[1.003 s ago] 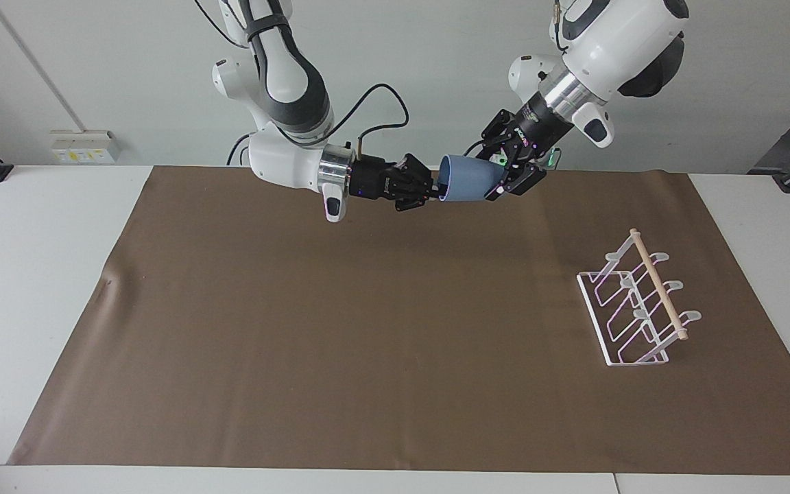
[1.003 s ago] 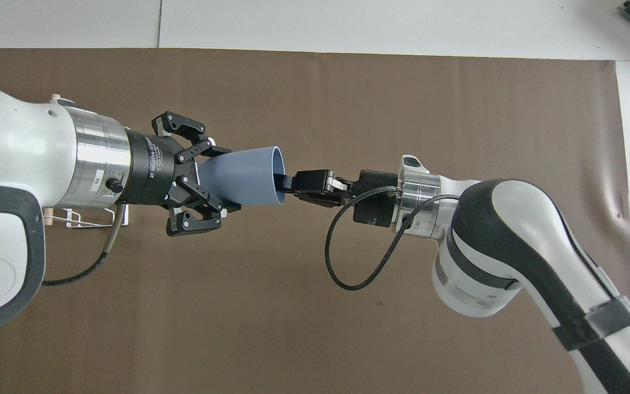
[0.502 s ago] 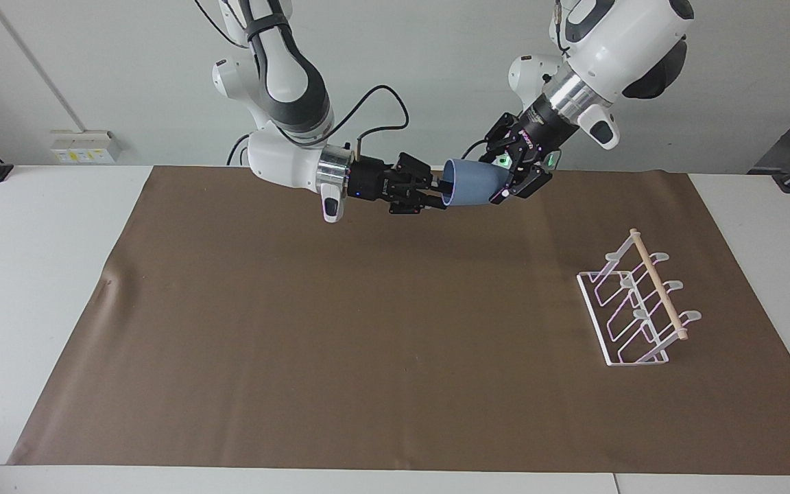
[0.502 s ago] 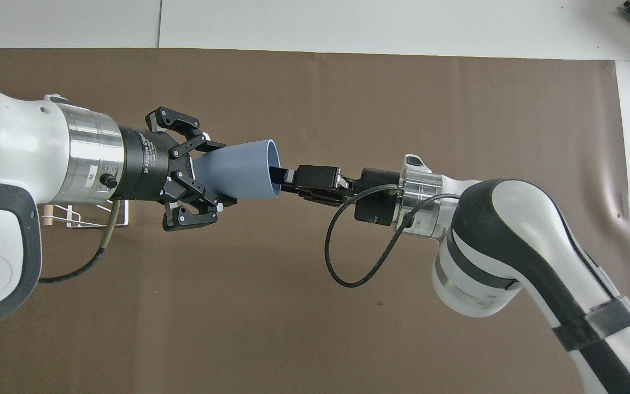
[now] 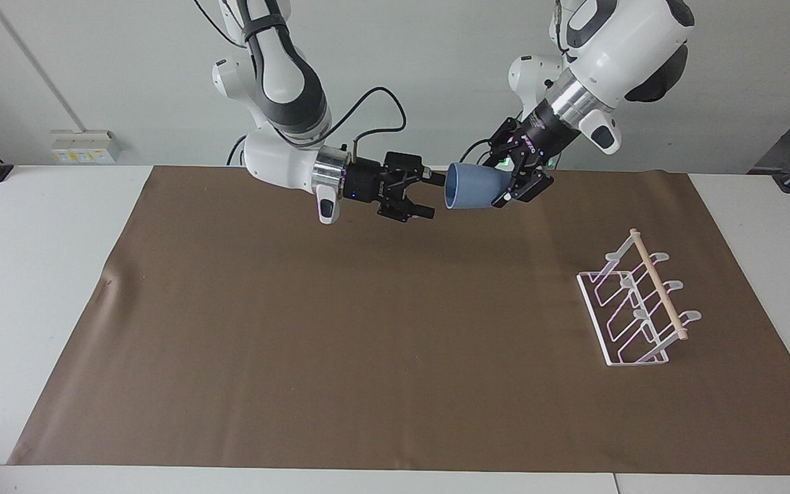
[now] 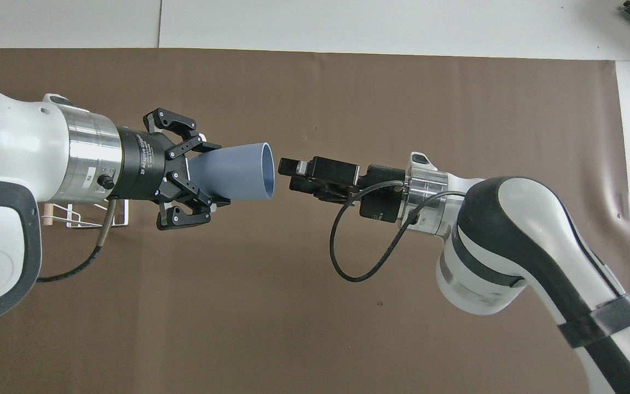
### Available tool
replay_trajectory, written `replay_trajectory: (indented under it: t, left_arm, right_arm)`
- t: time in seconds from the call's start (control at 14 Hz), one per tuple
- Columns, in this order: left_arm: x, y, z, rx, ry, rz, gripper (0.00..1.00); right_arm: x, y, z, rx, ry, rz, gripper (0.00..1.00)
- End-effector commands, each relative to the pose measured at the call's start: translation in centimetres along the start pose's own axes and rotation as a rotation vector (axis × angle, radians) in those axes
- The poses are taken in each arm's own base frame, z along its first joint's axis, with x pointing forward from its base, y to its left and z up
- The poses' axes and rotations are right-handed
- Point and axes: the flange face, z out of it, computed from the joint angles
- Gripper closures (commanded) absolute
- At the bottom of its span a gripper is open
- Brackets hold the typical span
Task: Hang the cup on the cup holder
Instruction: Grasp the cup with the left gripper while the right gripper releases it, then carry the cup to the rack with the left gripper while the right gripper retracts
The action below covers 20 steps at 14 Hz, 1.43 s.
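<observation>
Both grippers hang in the air over the middle of the brown mat (image 5: 340, 322). The left gripper (image 5: 513, 180) is clamped on the base of the cup (image 5: 474, 186) — cup lying sideways, mouth toward the right gripper (image 5: 429, 194). That one has its fingers spread apart, just clear of the rim, holding nothing. Farther out, toward the left arm's end, the cup holder (image 5: 635, 309) stands upright on the mat — prongs bare.

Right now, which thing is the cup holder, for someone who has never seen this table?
Start from the brown mat covering the table and go to the left arm's end. The cup holder stands there alone: a white wire rack with paddle-tipped prongs and a light wooden rod across its top.
</observation>
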Motion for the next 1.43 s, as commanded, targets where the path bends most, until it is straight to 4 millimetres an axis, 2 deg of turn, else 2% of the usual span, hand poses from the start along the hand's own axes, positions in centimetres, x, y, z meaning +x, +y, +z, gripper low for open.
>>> replay_trajectory:
  t: [0.0, 0.14, 0.36, 0.57, 0.79, 1.0, 1.15, 1.22, 1.36]
  left_arm:
    - [1.6, -0.2, -0.4, -0.054, 0.094, 0.073, 1.0]
    - [2.7, -0.1, -0.3, -0.069, 0.132, 0.119, 1.0]
    - [5.5, 0.2, -0.5, -0.057, 0.182, 0.27, 1.0]
    - [7.7, 1.2, -1.5, -0.061, 0.325, 0.474, 1.0]
    - [10.8, 2.6, -2.9, -0.046, 0.389, 0.605, 1.0]
    - [12.2, 3.4, -2.2, -0.033, 0.55, 0.698, 1.0]
    - [12.3, 3.7, -1.5, -0.062, 0.601, 0.733, 1.0]
    - [13.0, 4.0, -0.8, -0.076, 0.617, 0.743, 1.0]
    - [13.8, 4.7, -0.6, -0.08, 0.75, 0.812, 1.0]
  right_arm:
    - [1.2, -0.1, -2.3, -0.111, 0.018, -0.093, 0.0]
    - [2.4, -0.3, -3.8, -0.233, -0.003, -0.167, 0.0]
    - [4.2, -0.3, -6.5, -0.368, -0.012, -0.221, 0.0]
    - [5.7, 0.4, -9.2, -0.5, -0.026, -0.294, 0.0]
    - [7.6, 0.8, -12.8, -0.644, -0.029, -0.37, 0.0]
    - [9.5, 0.1, -15.2, -0.849, -0.071, -0.487, 0.0]
    - [9.6, -0.1, -16.1, -0.971, -0.099, -0.503, 0.0]
    - [9.4, 0.0, -16.3, -1.042, -0.126, -0.511, 0.0]
    - [9.3, 0.1, -17.3, -1.168, -0.168, -0.489, 0.0]
